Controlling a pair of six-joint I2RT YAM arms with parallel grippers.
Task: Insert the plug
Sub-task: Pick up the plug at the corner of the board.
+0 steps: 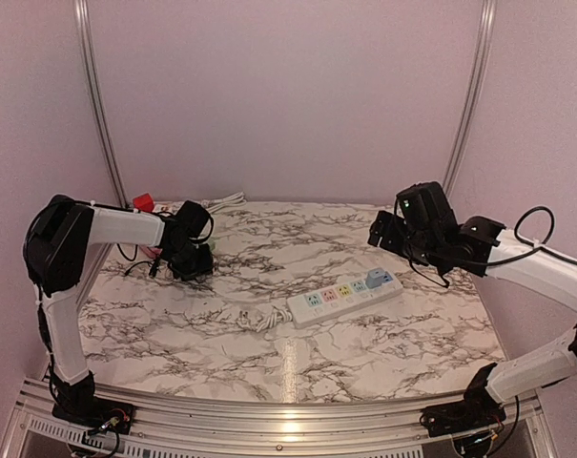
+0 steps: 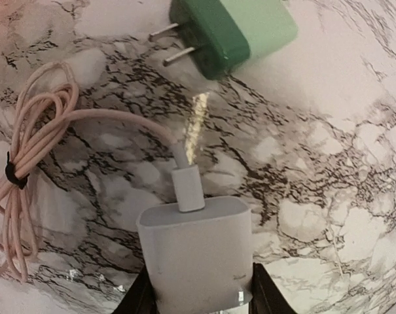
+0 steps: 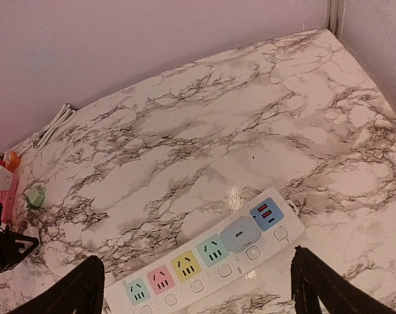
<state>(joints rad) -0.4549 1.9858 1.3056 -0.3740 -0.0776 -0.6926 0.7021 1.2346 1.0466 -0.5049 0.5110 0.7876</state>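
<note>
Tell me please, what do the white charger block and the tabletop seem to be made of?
White square charger block: apparently matte moulded plastic, with smooth faces and rounded edges. Tabletop: glossy marble-patterned surface, reflecting a lamp; stone or printed laminate, I cannot tell.

Soft pinkish light, glare streak on marble table [image 2: 355, 131], edges warped.

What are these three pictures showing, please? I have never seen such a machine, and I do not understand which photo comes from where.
Two robot arms stand at a marble table. The wide picture looks down from above. The others come from cameras on the wrists. The left gripper is around a white charger with a pink cable, its fingers at both sides. A green plug lies beyond it. The right gripper is open and empty, above a white power strip with coloured sockets.
</note>
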